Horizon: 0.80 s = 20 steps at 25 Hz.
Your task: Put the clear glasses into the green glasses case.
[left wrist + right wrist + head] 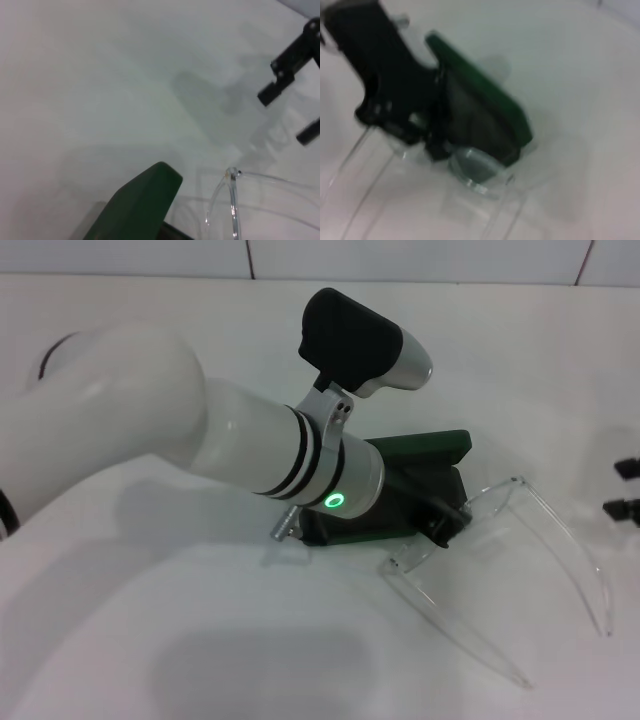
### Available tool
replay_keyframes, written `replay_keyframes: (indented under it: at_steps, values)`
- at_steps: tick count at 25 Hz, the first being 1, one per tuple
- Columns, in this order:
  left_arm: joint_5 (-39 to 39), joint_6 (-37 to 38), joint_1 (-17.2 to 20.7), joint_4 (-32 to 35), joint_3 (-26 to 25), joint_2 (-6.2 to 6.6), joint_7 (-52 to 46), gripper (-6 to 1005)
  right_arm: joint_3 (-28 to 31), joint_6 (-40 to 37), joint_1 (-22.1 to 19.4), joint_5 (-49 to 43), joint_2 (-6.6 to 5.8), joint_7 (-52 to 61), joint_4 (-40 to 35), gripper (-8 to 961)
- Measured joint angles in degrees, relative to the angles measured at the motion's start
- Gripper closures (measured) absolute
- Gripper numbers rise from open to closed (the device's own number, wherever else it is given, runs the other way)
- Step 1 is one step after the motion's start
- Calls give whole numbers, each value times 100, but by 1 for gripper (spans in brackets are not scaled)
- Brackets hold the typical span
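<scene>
The green glasses case (425, 448) lies open at the table's middle, lid raised at the back; its lid corner (145, 200) and dark lining (480, 125) show in the wrist views. The clear glasses (490, 530) sit at the case's front right edge. Their lens leans against the case and their long arms trail toward me over the table. My left gripper (443, 523) reaches across the case and is shut on the glasses' bridge; the right wrist view shows it as a black gripper (432, 145) by the lens (475, 170). My right gripper (622, 488) hangs open at the far right.
The white table (200, 660) ends at a tiled wall (420, 260) at the back. My left arm's white forearm (250, 440) covers the case's left half. My right gripper's black fingers (280, 85) hover over the table beyond the glasses' hinge (232, 175).
</scene>
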Motion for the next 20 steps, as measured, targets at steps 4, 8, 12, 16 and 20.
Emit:
replay_keyframes:
  at_steps: [4,8,12,16,20]
  values:
    - [-1,0,-3,-111,-5,-3,11,916,-679,171,171,-420,32,312,40,401]
    - [-29,-68,24,-175,0,-12,62,916,-1438,474,202,-511,44,604,57,401]
    - [-30,-126,31,-178,17,-13,69,916,-1922,487,303,-474,83,700,55,401]
    - [-27,-133,31,-176,5,-13,70,915,-2217,479,349,-407,98,826,25,401]
    - [-27,-133,10,-129,6,-7,70,915,-2260,438,391,-375,98,841,10,401]
